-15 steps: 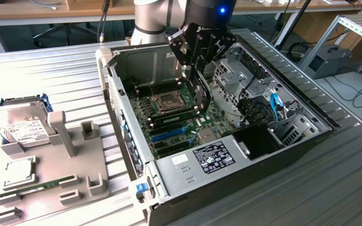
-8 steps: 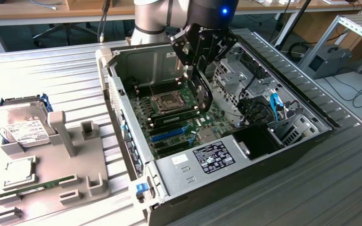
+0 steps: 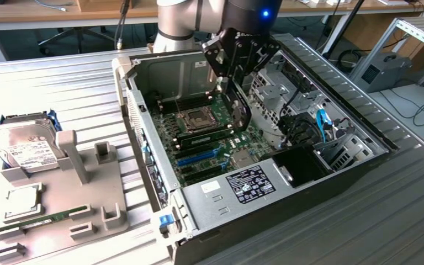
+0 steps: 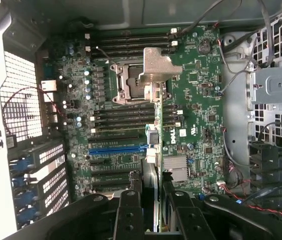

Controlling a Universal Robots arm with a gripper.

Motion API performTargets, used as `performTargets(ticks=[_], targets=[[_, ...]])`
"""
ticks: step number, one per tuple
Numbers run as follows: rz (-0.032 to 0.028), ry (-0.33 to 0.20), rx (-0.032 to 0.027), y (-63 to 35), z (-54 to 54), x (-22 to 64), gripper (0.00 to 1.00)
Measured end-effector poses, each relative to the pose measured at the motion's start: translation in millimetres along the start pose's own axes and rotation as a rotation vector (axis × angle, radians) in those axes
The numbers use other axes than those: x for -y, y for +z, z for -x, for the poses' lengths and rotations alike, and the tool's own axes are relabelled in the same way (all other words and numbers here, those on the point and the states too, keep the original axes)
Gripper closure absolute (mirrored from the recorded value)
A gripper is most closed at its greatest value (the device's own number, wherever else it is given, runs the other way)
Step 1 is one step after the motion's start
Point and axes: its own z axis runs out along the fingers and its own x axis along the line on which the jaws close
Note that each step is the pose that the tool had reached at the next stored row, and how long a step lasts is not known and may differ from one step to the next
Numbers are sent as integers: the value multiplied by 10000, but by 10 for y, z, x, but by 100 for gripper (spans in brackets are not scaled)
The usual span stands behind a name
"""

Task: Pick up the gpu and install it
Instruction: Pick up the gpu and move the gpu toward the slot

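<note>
The gpu (image 3: 239, 107) hangs from the gripper (image 4: 153, 202), fingers clamped on it. Its long axis lies roughly level over the board (image 4: 200, 115), with the bracket (image 4: 156, 70) at the far end. From the blue slot (image 4: 116, 149) it lies toward the socket (image 4: 126, 82) — near the slot, not seated in it.

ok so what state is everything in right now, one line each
dark gpu card with silver end bracket: held edge-on over the green motherboard, not in a slot
black gripper: shut on the gpu card
black metal computer case: on its side, panel off
blue expansion slot: empty
silver hard drive with white label: out of the case, on the grey holder
long green memory stick: lying in the holder
</note>
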Motion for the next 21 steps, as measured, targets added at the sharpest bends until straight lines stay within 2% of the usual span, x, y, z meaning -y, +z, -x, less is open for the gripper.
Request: performTargets(ticks=[21], targets=[[-45, -2, 3, 43, 122, -20, 74]])
